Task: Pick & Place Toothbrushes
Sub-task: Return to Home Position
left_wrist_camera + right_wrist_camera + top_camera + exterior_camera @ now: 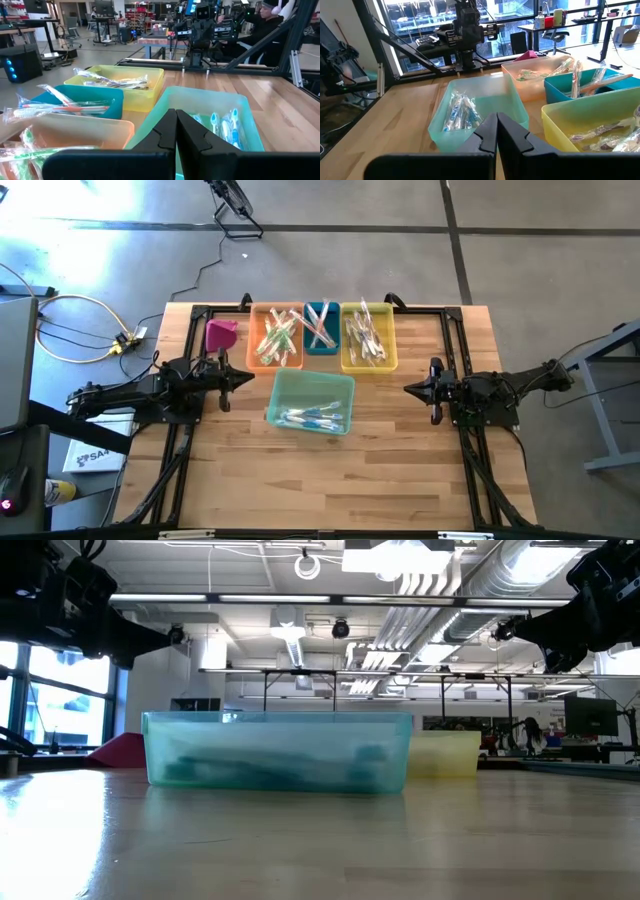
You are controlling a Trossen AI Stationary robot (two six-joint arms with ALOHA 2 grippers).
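Toothbrushes lie in four bins. Blue-accented ones (312, 418) lie flat in the pale green bin (310, 401) at the table's middle; green ones (278, 338) fill the orange bin (276, 336), orange-pink ones (320, 326) the small teal bin (321, 327), clear wrapped ones (367, 336) the yellow bin (368, 337). My left gripper (250, 377) hovers left of the green bin, shut and empty, its fingers (176, 131) together. My right gripper (408, 389) hovers right of it, shut and empty (496, 131).
A magenta bin (221, 334) stands left of the orange bin, near the far left. The black frame rails (450, 350) run along the table's far and side edges. Bare wood (320, 480) spreads over the near half. A person sits beyond the table in the left wrist view (265, 22).
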